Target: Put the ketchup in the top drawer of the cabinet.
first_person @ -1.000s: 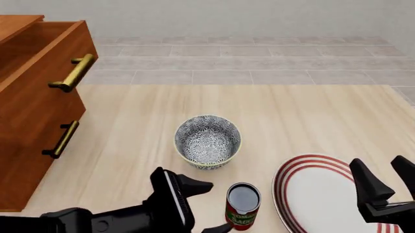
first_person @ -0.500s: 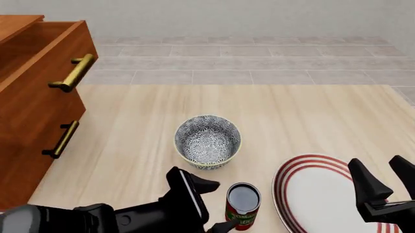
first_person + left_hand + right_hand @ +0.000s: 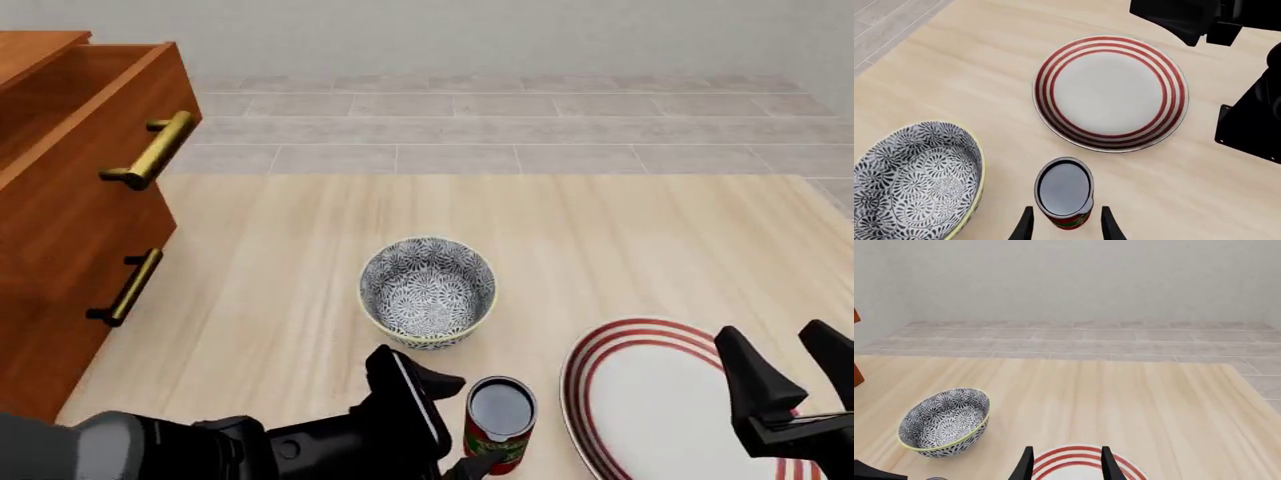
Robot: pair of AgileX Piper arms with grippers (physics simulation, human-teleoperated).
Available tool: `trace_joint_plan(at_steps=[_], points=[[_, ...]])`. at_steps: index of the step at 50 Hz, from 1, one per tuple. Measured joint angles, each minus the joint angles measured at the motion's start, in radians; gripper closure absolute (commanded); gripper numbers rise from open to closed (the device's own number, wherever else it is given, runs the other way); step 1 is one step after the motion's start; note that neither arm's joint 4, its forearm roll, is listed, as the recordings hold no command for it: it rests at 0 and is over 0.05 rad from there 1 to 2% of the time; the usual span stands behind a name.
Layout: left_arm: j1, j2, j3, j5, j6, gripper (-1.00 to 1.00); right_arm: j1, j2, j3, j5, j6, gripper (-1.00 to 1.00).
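The ketchup [image 3: 501,425] stands upright near the table's front edge, between the bowl and the plate; it also shows in the left wrist view [image 3: 1064,192]. My left gripper [image 3: 467,422] is open, with one finger on each side of the can, close to it but not closed on it; the wrist view shows the same [image 3: 1066,222]. My right gripper [image 3: 790,365] is open and empty over the plate's right side. The cabinet [image 3: 54,330] stands at the left. Its top drawer [image 3: 80,190] is pulled out, with its brass handle [image 3: 154,150] facing the table.
A grey patterned bowl [image 3: 427,290] sits just behind the ketchup, seen also in the left wrist view [image 3: 914,180] and the right wrist view [image 3: 944,422]. A red-striped white plate [image 3: 641,400] lies to the can's right. The lower drawer's handle [image 3: 127,285] sits below the top drawer.
My left gripper has moved right along the front edge, and its fingers now flank the ketchup. The right gripper has barely moved. The can, bowl and plate stay put.
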Motion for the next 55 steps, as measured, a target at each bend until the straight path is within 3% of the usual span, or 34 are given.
trace_joint_plan(at_steps=[55], points=[[0.011,0.177,-0.059,-0.079,-0.004,-1.00,0.002,0.011,0.000,-0.006,-0.002,-1.00]])
